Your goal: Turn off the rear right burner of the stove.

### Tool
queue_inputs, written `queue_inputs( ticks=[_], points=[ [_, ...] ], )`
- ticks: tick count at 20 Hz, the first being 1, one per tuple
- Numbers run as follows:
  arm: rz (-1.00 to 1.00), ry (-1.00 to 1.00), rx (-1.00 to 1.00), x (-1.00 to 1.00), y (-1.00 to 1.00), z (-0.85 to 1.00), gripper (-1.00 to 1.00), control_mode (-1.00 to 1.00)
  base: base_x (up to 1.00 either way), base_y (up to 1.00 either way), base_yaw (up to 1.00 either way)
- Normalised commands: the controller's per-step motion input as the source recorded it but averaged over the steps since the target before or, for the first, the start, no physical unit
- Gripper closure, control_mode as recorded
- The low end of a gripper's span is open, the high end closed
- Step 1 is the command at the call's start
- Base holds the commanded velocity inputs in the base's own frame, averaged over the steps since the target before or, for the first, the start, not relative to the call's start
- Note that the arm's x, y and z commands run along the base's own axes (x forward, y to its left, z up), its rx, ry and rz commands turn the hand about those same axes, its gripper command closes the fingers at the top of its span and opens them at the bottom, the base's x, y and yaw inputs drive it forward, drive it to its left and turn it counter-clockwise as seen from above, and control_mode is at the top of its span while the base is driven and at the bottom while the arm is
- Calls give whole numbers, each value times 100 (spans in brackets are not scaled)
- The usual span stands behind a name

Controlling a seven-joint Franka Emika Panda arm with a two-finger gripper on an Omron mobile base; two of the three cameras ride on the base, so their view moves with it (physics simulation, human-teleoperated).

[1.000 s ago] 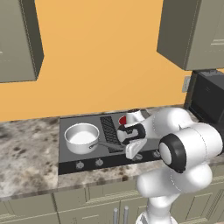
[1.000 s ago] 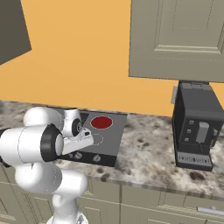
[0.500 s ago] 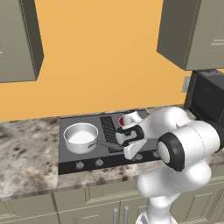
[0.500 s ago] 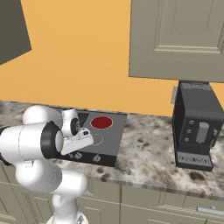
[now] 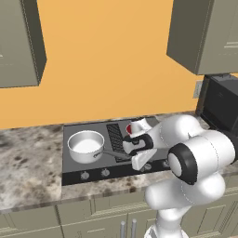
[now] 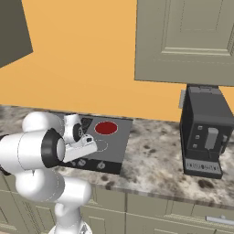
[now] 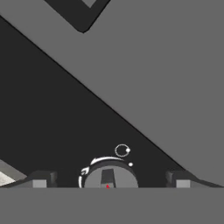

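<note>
Now: gripper (image 7: 109, 183) lined up on a front knob (image 7: 109, 176) of the stove (image 5: 93, 162).

Hand view: the two fingertips (image 7: 40, 180) stand spread, one each side of the round knob, which sits centred between them at the bottom of the view; touching or not, cannot tell. A small white ring mark is printed on the black band just above the knob. The knob's pointer bar runs along the line of sight, not across the jaws. Right base view: the rear right burner (image 6: 106, 127) glows red, so it is still on; it lies beyond the hand, toward the wall. Left base view: a pot (image 5: 86, 146) rests on the left of the cooktop, its handle reaching close to the hand. Judgement: next comes closing on the knob, then twisting.
</note>
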Motion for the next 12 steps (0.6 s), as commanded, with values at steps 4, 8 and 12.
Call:
queue_inputs(
  ticks=[4, 8, 12],
  points=[
    [-2, 0, 0, -5, 0, 0, -100, -100, 0, 0, 0],
    [-1, 0, 0, 0, 0, -6, -100, -100, 0, 0, 0],
    [0, 0, 0, 0, 0, -8, 100, -100, 0, 0, 0]
  ],
)
